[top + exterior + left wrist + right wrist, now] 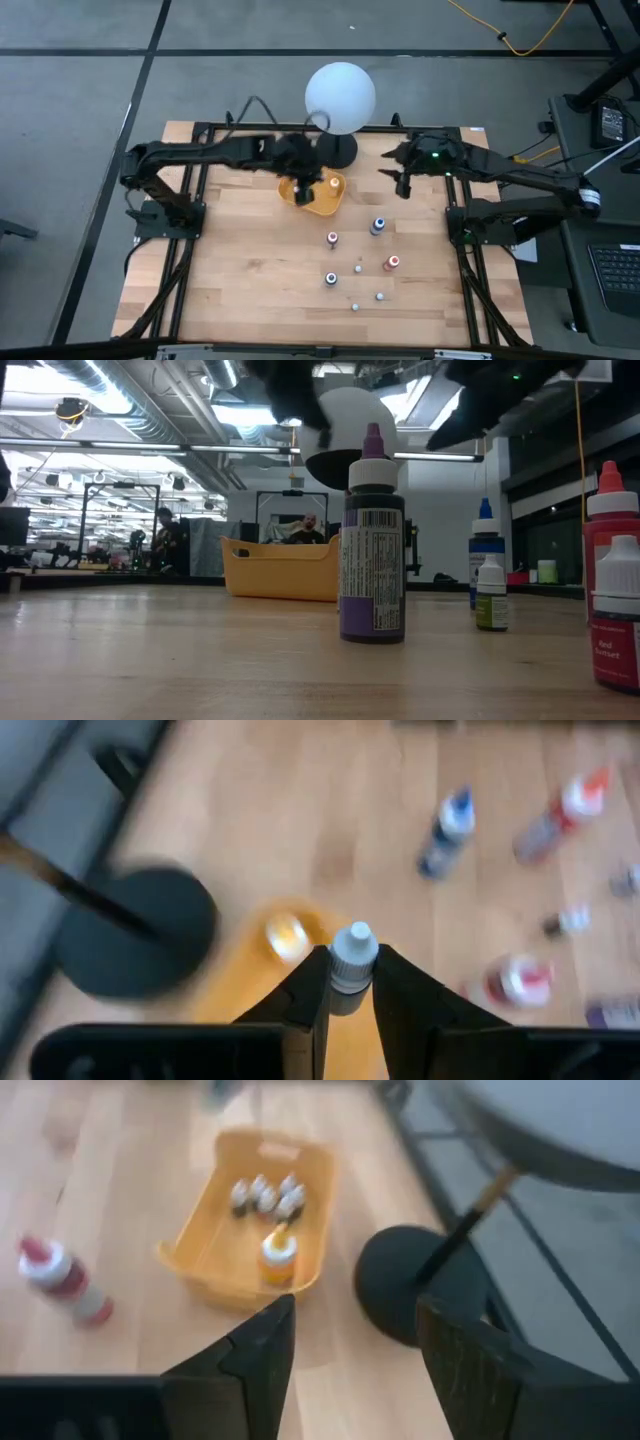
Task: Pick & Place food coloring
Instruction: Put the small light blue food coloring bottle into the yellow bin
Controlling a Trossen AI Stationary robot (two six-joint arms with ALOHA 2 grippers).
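My left gripper [306, 184] hangs over the yellow-orange tray [335, 200], shut on a small food coloring bottle with a whitish-grey cap [354, 942]. The tray [215, 1240] holds several small whitish-grey bottles [265, 1195] and an orange-topped one [278, 1255]. My right gripper [355, 1305] stands open with nothing between its fingers, right of the tray [402, 183]. More bottles stand upright on the wood nearer the front: pink-topped [332, 239], blue-topped [378, 226], red-topped [392, 262], and a few tiny ones [359, 267]. My left gripper pinches the small bottle's body just below its cap [350, 988] between its two fingers. The cap sticks out past the fingertips [318, 965]. The fingers slant down from the table's left side. The bottle hangs clear above the tray [300, 982].
A big white globe [340, 97] on a black base [340, 150] stands just behind the tray, between the two grippers. In the low view a purple-topped bottle [372, 540] stands close in front. Bare wood lies on the table's left half [240, 260].
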